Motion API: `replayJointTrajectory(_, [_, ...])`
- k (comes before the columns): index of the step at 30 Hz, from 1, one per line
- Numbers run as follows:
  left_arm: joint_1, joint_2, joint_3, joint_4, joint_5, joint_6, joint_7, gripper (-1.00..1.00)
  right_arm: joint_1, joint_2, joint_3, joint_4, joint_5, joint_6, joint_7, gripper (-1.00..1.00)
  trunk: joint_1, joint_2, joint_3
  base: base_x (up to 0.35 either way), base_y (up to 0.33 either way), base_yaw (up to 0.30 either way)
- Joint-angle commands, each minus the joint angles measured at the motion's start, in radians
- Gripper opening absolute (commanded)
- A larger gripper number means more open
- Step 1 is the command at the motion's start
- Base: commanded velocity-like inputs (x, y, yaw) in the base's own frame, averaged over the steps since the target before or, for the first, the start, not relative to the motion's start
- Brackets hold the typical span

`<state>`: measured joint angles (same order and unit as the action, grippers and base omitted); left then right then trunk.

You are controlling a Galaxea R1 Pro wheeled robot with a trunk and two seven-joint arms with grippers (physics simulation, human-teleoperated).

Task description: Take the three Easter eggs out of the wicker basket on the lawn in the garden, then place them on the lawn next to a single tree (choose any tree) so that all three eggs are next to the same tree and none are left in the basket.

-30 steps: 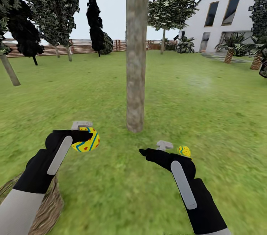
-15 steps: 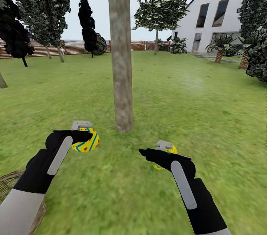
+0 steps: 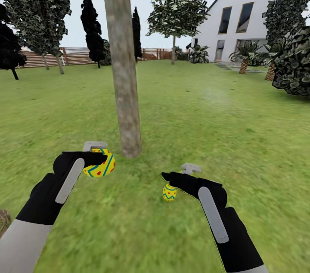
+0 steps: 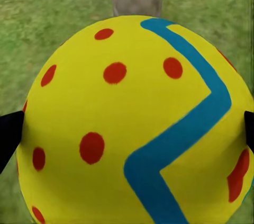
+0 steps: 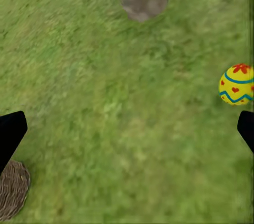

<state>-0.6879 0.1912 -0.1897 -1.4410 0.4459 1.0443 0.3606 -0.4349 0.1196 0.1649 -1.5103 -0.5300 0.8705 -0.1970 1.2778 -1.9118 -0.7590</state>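
Placing eggs by tree (image 3: 124, 70): left gripper (image 3: 98, 154) pinching egg (image 3: 100, 166), right gripper (image 3: 176, 174) spread; next, lowering onto grass.

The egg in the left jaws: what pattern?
Yellow egg, red dots, blue zigzag; left wrist view.

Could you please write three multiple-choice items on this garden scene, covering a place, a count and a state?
1. Where is the yellow egg with hearts?
A. on the green lawn beside the right gripper
B. in the basket
C. on the house roof

2. How many yellow eggs show in the head view?
A. one
B. two
C. four

3. What is the state of the left gripper?
A. open and empty
B. shut on the yellow red-dotted egg
C. gripping the grey-brown tree trunk

Answers: 1 A, it lies on grass near the fingers. 2 B, one held, one on the grass. 3 B, the left wrist view has the egg between the fingers.
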Motion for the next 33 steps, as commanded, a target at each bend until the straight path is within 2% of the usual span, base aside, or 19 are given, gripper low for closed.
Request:
replayJointTrajectory(1, [-0.001,0.001,-0.002,-0.001,0.01,0.003,0.01,-1.0,-0.001,0.0,0.001,-0.001,-0.01,-0.006,-0.01,1.0,0.0,0.0,0.0,0.237,-0.234,-0.098])
replayJointTrajectory(10, [-0.001,0.001,-0.003,0.0,0.01,0.003,0.011,-1.0,-0.001,0.0,0.001,-0.001,-0.011,-0.022,-0.01,1.0,0.0,0.0,0.0,0.244,-0.23,-0.016])
replayJointTrajectory(21, [-0.001,0.0,-0.002,0.008,0.01,0.003,0.012,-1.0,-0.001,-0.001,0.001,0.0,-0.01,-0.022,-0.01,1.0,0.0,0.0,0.008,0.244,-0.229,-0.146])
replayJointTrajectory(24, [-0.002,0.0,-0.001,0.062,0.011,0.003,0.012,-1.0,-0.001,-0.001,0.001,-0.001,-0.01,-0.022,-0.01,1.0,0.0,0.0,0.008,0.236,-0.204,-0.013])
replayJointTrajectory(30, [-0.002,-0.001,0.002,0.227,0.014,0.003,0.011,-1.0,-0.001,-0.001,0.001,-0.001,-0.011,-0.022,-0.01,1.0,0.0,0.0,0.008,0.228,-0.183,-0.001])
replayJointTrajectory(33, [-0.004,-0.003,0.001,0.342,0.016,-0.004,0.005,-1.0,-0.001,-0.001,0.001,-0.001,-0.011,-0.022,-0.01,1.0,0.0,0.0,0.008,0.227,-0.179,0.0])
